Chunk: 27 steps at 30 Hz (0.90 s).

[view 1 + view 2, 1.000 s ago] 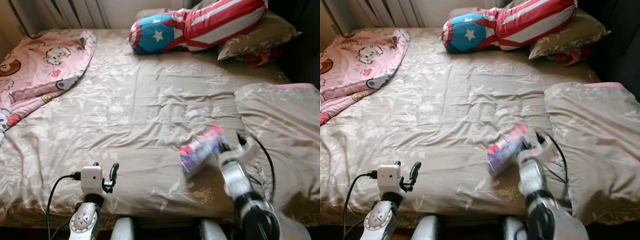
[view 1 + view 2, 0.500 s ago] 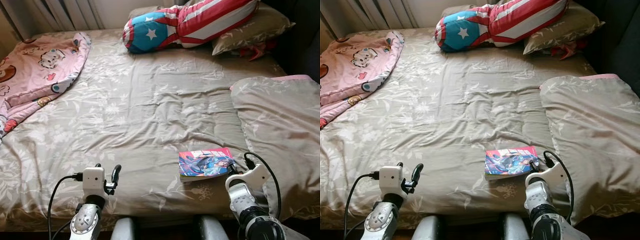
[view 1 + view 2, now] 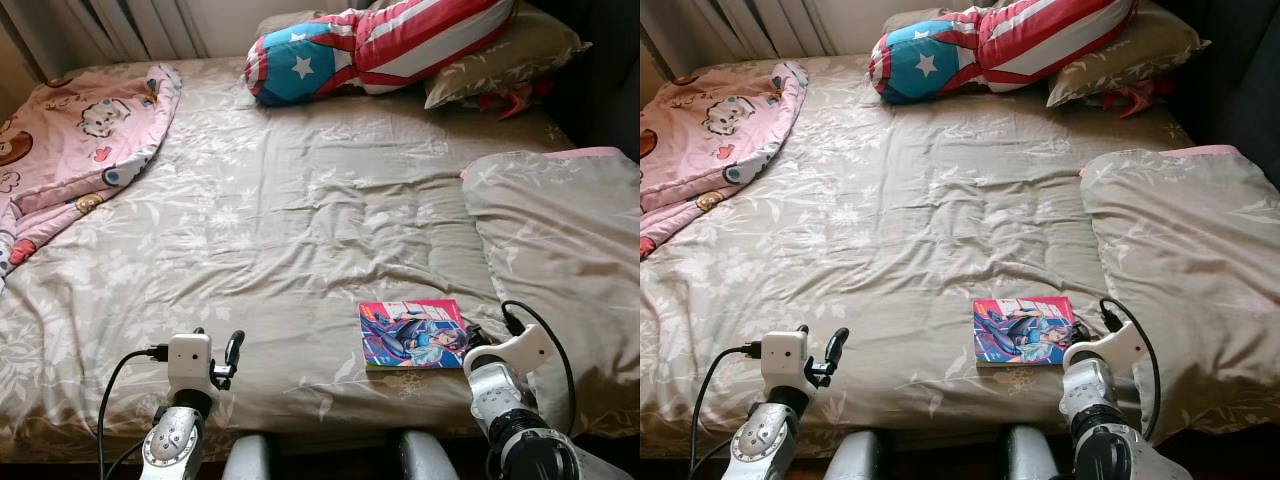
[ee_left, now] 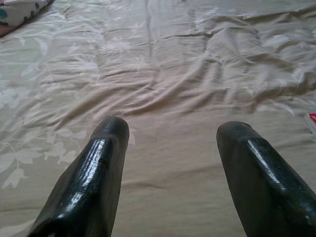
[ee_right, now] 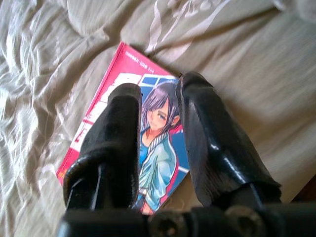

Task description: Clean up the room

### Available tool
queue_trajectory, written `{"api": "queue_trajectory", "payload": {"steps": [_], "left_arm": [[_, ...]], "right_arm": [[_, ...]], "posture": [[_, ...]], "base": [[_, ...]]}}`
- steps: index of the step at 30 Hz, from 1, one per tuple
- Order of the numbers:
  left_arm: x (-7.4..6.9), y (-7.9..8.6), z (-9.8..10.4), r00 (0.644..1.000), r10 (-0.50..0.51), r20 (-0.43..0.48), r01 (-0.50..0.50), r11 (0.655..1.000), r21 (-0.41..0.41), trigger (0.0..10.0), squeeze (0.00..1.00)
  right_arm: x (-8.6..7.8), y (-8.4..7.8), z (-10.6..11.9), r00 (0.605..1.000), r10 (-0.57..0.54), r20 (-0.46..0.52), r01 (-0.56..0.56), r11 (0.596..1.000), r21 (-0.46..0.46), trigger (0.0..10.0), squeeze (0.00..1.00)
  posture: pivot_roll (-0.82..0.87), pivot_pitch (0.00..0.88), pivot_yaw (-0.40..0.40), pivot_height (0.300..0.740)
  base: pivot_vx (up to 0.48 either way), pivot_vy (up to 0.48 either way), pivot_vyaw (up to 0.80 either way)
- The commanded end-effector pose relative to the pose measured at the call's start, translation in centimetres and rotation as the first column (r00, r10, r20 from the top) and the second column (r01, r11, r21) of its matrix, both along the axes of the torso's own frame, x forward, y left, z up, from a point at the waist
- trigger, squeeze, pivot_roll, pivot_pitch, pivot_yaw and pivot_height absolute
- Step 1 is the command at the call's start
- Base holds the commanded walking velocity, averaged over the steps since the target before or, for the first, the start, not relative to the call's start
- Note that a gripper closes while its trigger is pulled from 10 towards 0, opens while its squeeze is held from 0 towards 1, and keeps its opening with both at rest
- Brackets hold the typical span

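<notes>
1. On the bed covered by a beige leaf-patterned sheet (image 3: 270,220), a thin pink-edged comic book with a cartoon figure on its cover (image 3: 413,333) lies flat near the bed's front edge, toward its right side.
2. Just beside the comic book's right edge sits the right gripper (image 5: 158,116); its two black fingers (image 5: 118,133) stand a narrow gap apart above the cover and clasp nothing.
3. Well apart from the book, further along the same front edge, the left gripper (image 4: 170,148) hovers low over bare sheet with its fingers (image 4: 98,168) spread wide and nothing between them.
4. Right of the book, a beige leaf-patterned pillow or folded quilt with a pink edge (image 3: 560,250) lies on the bed.
5. Far from the book, at the head of the bed, a long red-and-white striped cushion with a blue end and white star (image 3: 380,45) leans against a beige pillow (image 3: 510,55).
6. Across the bed from the book, at the far left, a crumpled pink blanket printed with cartoon animals (image 3: 75,140) is spread.
</notes>
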State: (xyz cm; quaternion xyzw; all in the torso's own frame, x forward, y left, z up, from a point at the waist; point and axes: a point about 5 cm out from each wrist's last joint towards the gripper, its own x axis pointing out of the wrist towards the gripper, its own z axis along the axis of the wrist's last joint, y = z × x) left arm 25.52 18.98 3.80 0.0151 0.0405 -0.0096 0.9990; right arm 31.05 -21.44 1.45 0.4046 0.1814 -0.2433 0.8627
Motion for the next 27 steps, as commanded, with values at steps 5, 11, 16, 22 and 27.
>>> {"api": "queue_trajectory", "payload": {"steps": [5,11,16,22,27], "left_arm": [[0.0,0.1,-0.5,1.000,0.008,-0.028,-0.008,1.000,-0.006,10.0,0.00],[-0.5,0.5,-2.4,0.992,0.053,-0.112,-0.058,0.997,-0.041,10.0,0.00],[-1.0,0.4,-4.0,0.979,0.073,-0.191,-0.087,0.994,-0.062,10.0,0.00],[-2.3,0.9,-6.6,0.935,0.110,-0.336,-0.147,0.985,-0.087,10.0,0.00],[-3.1,0.8,-7.8,0.907,0.097,-0.410,-0.138,0.988,-0.072,10.0,0.00]], "right_arm": [[0.7,1.0,0.9,0.972,0.234,0.022,-0.221,0.940,-0.261,10.0,0.00],[-0.6,2.4,-0.2,0.916,0.401,-0.006,-0.364,0.824,-0.435,10.0,0.00],[-3.1,2.7,-2.4,0.888,0.453,-0.084,-0.440,0.779,-0.448,10.0,0.00],[-6.3,2.4,-5.3,0.830,0.493,-0.261,-0.558,0.715,-0.421,10.0,0.00],[-7.6,2.3,-6.3,0.795,0.504,-0.338,-0.606,0.685,-0.403,10.0,0.00]], "posture": [[0.02,0.160,0.048,0.638],[-0.02,0.144,0.033,0.642],[-0.03,0.123,0.017,0.662],[-0.05,0.101,0.004,0.697],[-0.05,0.083,-0.004,0.732]], "base": [[0.000,0.000,0.00],[0.000,0.000,0.00],[0.000,0.000,0.00],[0.000,0.000,0.00],[0.000,0.000,0.00]]}}
